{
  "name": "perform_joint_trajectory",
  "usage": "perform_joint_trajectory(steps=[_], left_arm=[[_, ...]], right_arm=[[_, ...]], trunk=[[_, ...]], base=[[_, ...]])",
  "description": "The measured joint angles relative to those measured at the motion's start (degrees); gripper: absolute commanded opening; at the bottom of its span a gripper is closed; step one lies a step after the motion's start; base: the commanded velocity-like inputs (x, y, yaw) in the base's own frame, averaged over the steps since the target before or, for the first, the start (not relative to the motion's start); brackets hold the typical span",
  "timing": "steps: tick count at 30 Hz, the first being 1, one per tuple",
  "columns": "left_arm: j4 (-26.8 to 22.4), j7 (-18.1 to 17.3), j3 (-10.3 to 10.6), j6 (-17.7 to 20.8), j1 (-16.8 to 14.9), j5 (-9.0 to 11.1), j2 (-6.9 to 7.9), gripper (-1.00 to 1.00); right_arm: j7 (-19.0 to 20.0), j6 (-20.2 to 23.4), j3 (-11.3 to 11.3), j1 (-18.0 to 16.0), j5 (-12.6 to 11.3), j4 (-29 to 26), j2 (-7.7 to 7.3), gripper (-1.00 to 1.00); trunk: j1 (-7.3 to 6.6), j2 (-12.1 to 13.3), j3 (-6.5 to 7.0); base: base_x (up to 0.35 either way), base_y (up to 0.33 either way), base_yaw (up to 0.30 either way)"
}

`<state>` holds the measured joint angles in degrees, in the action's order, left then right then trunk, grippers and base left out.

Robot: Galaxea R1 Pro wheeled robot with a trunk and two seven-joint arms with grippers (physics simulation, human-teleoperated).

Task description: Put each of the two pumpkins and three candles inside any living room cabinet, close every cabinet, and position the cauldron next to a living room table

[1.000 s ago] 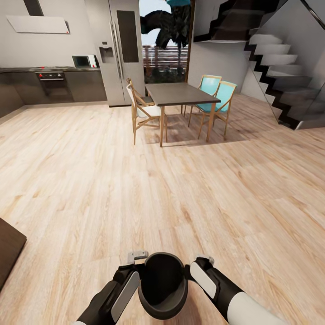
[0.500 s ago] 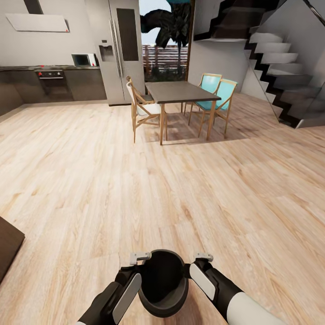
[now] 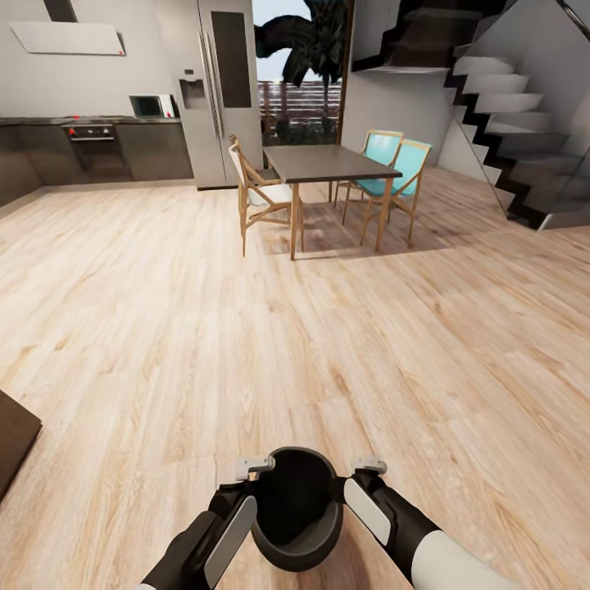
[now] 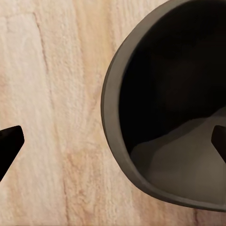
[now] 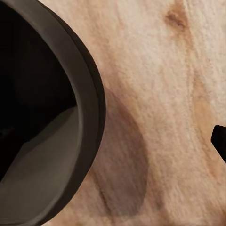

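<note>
Two grippers [image 3: 252, 468] [image 3: 369, 466] flanking cauldron [image 3: 297, 508], no writing

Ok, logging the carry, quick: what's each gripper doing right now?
Left gripper: open, fingers straddling the cauldron wall.
Right gripper: open, fingers straddling the cauldron wall.

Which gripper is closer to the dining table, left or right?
Right, though only slightly. The right gripper sits at the cauldron's right side, the left gripper at its left; the dining table stands far ahead, a little to the right.
</note>
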<state>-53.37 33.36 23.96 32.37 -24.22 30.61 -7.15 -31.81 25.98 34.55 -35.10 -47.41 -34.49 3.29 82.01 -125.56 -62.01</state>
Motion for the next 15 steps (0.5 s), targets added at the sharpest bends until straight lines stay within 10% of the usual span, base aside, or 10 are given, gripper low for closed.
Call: perform_joint_trajectory(steps=[15], left_arm=[[-0.13,-0.01,0.01,0.0,0.0,0.0,0.0,1.0]], right_arm=[[3.98,0.01,0.03,0.0,4.42,0.19,0.6,1.0]], trunk=[[1.76,-3.21,-1.44]], base=[[0.0,0.0,0.0]])
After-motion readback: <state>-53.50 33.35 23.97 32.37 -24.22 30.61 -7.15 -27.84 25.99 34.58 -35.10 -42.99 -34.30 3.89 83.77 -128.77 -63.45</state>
